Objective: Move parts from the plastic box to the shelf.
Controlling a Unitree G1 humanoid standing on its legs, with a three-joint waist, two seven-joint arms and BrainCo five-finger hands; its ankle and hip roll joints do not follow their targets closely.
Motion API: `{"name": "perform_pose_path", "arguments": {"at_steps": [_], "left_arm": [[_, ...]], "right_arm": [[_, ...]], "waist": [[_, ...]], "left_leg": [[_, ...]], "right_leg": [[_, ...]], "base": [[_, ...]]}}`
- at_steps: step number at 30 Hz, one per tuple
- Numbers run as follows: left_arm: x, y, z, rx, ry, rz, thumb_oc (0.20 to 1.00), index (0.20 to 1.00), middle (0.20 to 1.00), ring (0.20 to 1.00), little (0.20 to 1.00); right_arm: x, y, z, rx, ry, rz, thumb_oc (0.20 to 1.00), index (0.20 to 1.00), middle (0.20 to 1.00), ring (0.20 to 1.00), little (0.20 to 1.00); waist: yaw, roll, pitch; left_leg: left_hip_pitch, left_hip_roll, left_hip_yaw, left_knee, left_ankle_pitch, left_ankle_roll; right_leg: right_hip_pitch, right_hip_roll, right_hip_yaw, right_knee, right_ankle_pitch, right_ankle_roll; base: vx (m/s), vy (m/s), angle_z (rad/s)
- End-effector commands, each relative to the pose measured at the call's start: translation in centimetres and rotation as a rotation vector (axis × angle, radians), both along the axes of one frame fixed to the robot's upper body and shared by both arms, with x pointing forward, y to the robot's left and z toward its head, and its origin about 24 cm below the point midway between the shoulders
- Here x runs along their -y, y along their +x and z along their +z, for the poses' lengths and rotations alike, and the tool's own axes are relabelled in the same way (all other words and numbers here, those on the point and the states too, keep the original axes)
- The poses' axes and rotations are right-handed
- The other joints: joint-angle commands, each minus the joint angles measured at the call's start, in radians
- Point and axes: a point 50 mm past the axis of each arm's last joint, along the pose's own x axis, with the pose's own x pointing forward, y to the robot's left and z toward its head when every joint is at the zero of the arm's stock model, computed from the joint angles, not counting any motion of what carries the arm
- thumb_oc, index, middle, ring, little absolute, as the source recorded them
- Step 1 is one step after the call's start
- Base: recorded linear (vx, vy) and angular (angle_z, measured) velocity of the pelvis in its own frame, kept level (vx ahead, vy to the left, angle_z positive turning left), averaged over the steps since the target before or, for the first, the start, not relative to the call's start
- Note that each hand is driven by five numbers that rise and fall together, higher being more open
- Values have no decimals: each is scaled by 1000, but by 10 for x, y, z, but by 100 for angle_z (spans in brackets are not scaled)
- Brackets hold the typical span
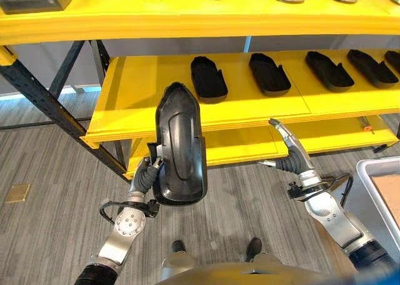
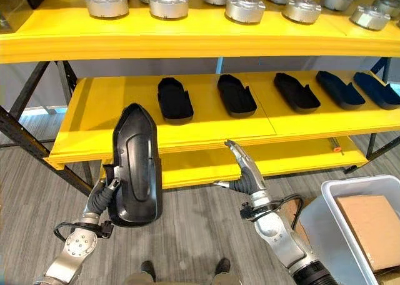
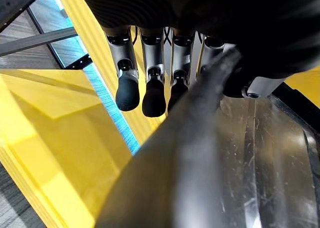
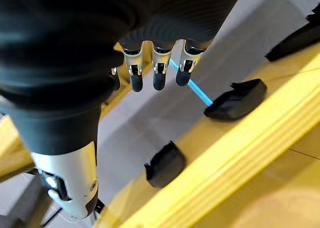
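**Five parts shelved, one more in hand**

Five black parts lie in a row on the middle shelf (image 2: 125, 104), the nearest of them (image 2: 174, 99) towards its left, with bare yellow board left of that. A sixth part (image 2: 137, 166), long and pointed at its upper end, is held upright in front of the shelf's edge, not yet over the board. So the job looks partly done: this piece needs setting down, probably in the free space at the left, and whether more wait in the box (image 2: 331, 235) at lower right I cannot tell.

The part's left side edge sits in the left hand (image 2: 103, 197), whose fingers (image 3: 150, 95) curl round its rim and grip it, thumb on the other side.

The right hand (image 2: 245, 169) hangs just before the shelf edge, fingers straight and empty, apart from the part.
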Motion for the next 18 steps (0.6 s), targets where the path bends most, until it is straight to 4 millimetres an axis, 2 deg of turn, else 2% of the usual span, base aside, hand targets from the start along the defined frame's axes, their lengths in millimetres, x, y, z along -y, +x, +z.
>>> {"name": "perform_pose_path", "arguments": {"at_steps": [1, 4, 5, 7, 12, 18], "left_arm": [[-3, 17, 41, 218, 40, -36, 200, 200, 200, 200, 200], [-2, 18, 41, 211, 43, -48, 200, 200, 200, 200, 200], [1, 16, 38, 191, 36, -56, 200, 200, 200, 200, 200], [2, 13, 36, 173, 42, -67, 200, 200, 200, 200, 200], [1, 10, 30, 129, 33, -68, 200, 200, 200, 200, 200], [6, 9, 29, 133, 32, -90, 200, 200, 200, 200, 200]], "right_arm": [[-11, 10, 26, 140, 91, 11, 1000, 1000, 1000, 1000, 1000], [-4, 8, 24, 127, 82, -11, 1000, 1000, 1000, 1000, 1000], [0, 7, 20, 114, 73, -22, 1000, 1000, 1000, 1000, 1000], [2, 6, 17, 114, 59, -33, 1000, 1000, 1000, 1000, 1000], [3, 7, 17, 138, 51, -64, 1000, 1000, 1000, 1000, 1000], [6, 7, 16, 128, 58, -84, 1000, 1000, 1000, 1000, 1000]], "waist": [[18, -43, -31], [9, -48, -32], [11, -52, -41], [19, -53, -55], [26, -58, -75], [28, -69, -76]], "left_leg": [[74, -123, 24, 36, -163, 41], [69, -128, 22, 87, -189, 52], [56, -124, 37, 132, -192, 56], [47, -113, 39, 163, -200, 50], [26, -92, 44, 222, -221, 40], [-6, -69, 60, 306, -251, 29]], "right_leg": [[-20, 76, -21, -359, 193, 1], [-18, 72, -19, -310, 171, -4], [3, 76, -42, -277, 125, -34], [37, 92, -53, -269, 81, -62], [90, 119, -57, -252, 9, -98], [128, 140, -54, -261, -23, -123]], "base": [[280, -73, 60], [253, -78, 94], [283, -124, 105], [357, -156, 22], [294, -120, 9], [232, -160, -1]]}}
